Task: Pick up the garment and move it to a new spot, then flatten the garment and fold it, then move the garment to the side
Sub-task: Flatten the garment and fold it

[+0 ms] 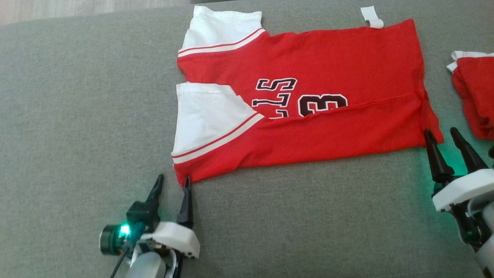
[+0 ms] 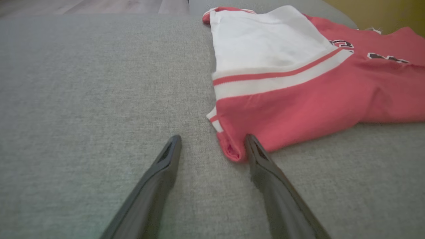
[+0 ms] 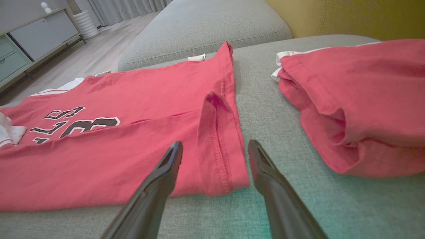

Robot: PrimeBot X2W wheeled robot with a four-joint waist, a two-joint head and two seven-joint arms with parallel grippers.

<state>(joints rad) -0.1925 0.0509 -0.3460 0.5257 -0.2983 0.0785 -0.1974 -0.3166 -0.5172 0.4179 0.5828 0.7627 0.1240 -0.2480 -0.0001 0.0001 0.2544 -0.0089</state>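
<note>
Garment unheld, left pincer, right pincer wide

The garment lies spread on the sofa cushion, with its sleeves to the left and its hem to the right. Its near long edge is folded over onto its middle. A small tag sticks out behind the garment's far edge, toward the right end. A second garment lies folded to the right of the garment, apart from it. The left gripper sits before the garment's near left corner, and one fingertip seems to touch it. The right gripper sits at the garment's near right corner, which lies between its fingertips. Floor shows behind the garment, past the cushion's far left edge.
</note>
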